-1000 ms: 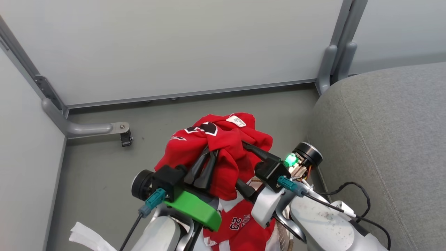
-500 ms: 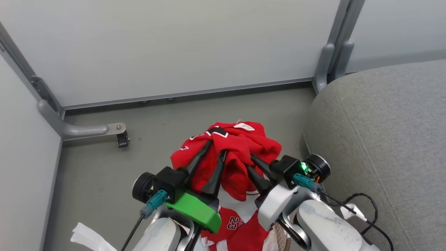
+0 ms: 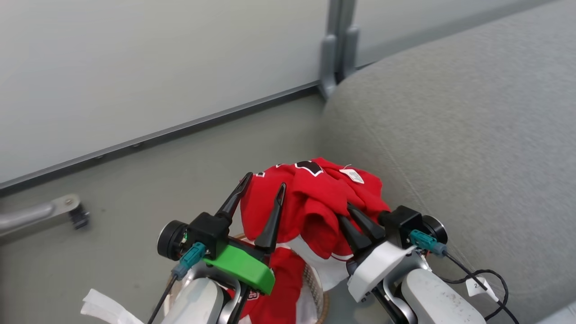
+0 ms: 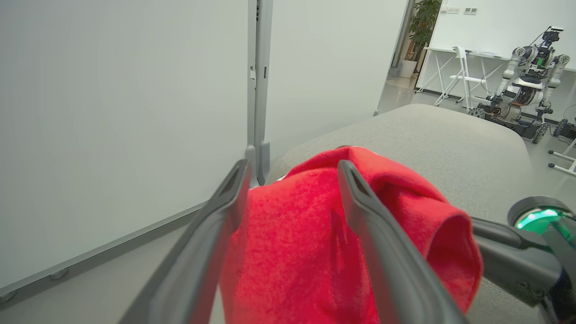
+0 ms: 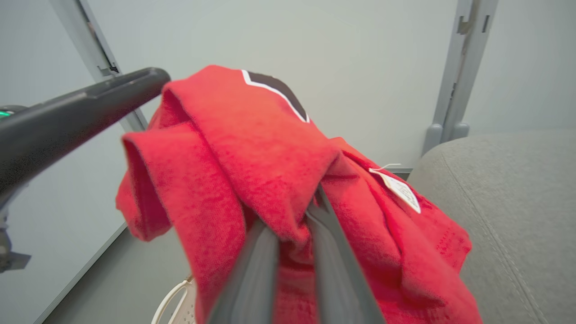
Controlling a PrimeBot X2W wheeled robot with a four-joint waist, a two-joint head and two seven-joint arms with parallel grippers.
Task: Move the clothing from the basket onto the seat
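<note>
A bunched red garment of the clothing [image 3: 315,202], with a black-and-white numeral and a white label [image 3: 352,175], hangs in the air at the edge of the grey seat [image 3: 450,135]. My right gripper [image 3: 345,211] is shut on its right side; its fingers [image 5: 265,261] sink into the folds. My left gripper [image 3: 265,180] is open. The cloth [image 4: 306,234] lies between and beyond its spread fingers [image 4: 229,198], unpinched. Below, the basket [image 3: 320,297] shows its brown rim, and more red clothing [image 3: 274,288] lies inside.
Pale partition walls with a grey post [image 3: 335,49] stand behind the grey floor [image 3: 157,180]. A metal foot with a caster [image 3: 78,216] is at the left. A white sheet [image 3: 103,306] lies at the lower left. Another robot [image 4: 522,90] stands far off.
My left gripper has opened and let go of the red garment. My right gripper has shut on it. The camera has turned right, bringing the seat further into the picture.
</note>
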